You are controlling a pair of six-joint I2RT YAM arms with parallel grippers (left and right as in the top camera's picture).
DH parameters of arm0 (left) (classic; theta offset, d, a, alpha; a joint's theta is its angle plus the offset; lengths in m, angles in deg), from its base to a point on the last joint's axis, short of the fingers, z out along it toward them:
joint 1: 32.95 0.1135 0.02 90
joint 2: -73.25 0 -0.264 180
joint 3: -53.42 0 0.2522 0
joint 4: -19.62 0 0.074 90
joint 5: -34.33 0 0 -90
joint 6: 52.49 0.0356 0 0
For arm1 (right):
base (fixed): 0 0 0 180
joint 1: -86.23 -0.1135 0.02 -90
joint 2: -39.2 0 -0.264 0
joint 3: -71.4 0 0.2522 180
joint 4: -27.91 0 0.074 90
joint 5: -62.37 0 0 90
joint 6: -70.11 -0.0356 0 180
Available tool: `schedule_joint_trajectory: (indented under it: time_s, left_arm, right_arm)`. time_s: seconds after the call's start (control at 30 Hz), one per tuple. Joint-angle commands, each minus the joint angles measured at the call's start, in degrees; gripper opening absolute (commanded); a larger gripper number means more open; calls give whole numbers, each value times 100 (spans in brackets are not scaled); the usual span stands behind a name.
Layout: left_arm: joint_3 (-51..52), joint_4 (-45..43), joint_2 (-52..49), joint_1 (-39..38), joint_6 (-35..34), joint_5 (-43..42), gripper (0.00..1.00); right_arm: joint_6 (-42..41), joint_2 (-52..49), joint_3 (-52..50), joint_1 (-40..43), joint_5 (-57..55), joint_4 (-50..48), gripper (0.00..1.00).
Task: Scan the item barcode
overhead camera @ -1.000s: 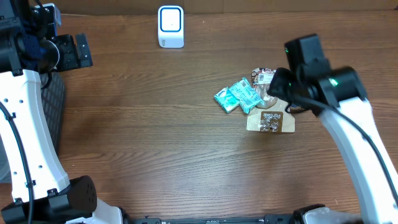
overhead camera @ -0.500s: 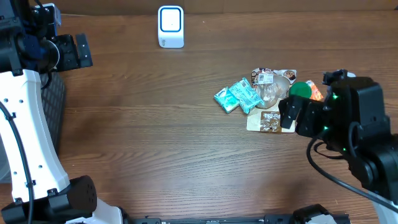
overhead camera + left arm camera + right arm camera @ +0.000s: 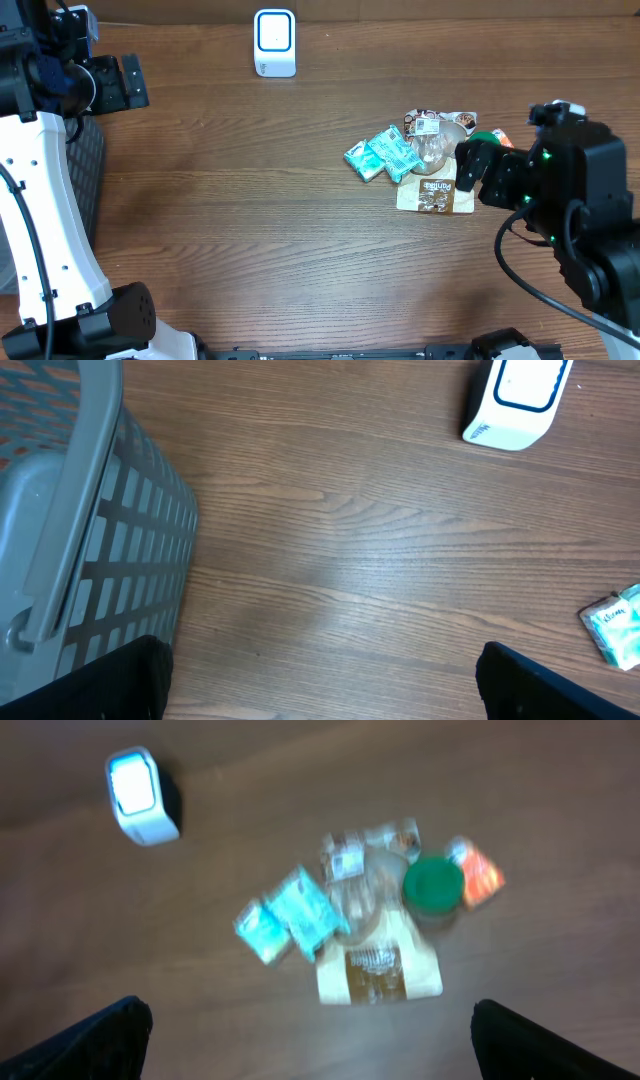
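**benchrat:** Starting at the front edge: the right arm [image 3: 580,200] is raised over the right side of the table [image 3: 250,220], wrist tipped so its camera looks down and forward. The right gripper [image 3: 325,1045] is spread wide. Only its two tips show, in the bottom corners of the wrist view, and nothing sits between them.

**mk_tables:** And the stuff to scan?

**benchrat:** There's a small pile of items [image 3: 415,160] right of the table's middle, just left of that arm from overhead, and they're all touching or overlapping. Two teal packets [image 3: 381,155] are on the left and a flat brown card pack [image 3: 436,192] is nearest the front. A clear plastic piece [image 3: 432,150] lies in the middle. A green-lidded jar [image 3: 432,883] and an orange packet [image 3: 478,875] are on the right. There's a white label [image 3: 428,125] at the back of the pile, too small to read, and the wrist view is blurry.

**mk_tables:** Left side?

**benchrat:** The left arm [image 3: 45,220] stands tall along the left edge. The left gripper [image 3: 322,685] hovers far back with its fingers spread wide and empty, beside a grey basket [image 3: 60,540]. The scanner [image 3: 274,42], white with a blue face, sits at the far edge, well apart from the pile.
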Motion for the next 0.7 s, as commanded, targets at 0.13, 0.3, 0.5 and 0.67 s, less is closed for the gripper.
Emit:
schedule_joint_trajectory:
  time_s: [0.13, 0.3, 0.5, 0.67]
  left_arm:
    - [-105, -22, 26, -37, 109, 13, 99]
    - [-105, -22, 26, -37, 109, 13, 99]
    - [-105, -22, 26, -37, 109, 13, 100]
    - [-105, -22, 26, -37, 109, 13, 100]
  right_arm:
    - [839, 1178, -1589, 503, 286, -1670, 100]
    - [1049, 2201, -3185, 647, 417, -3289, 100]
    - [1045, 3388, -5088, 774, 485, -5141, 100]
    - [1025, 4262, -6402, 774, 507, -6282, 100]
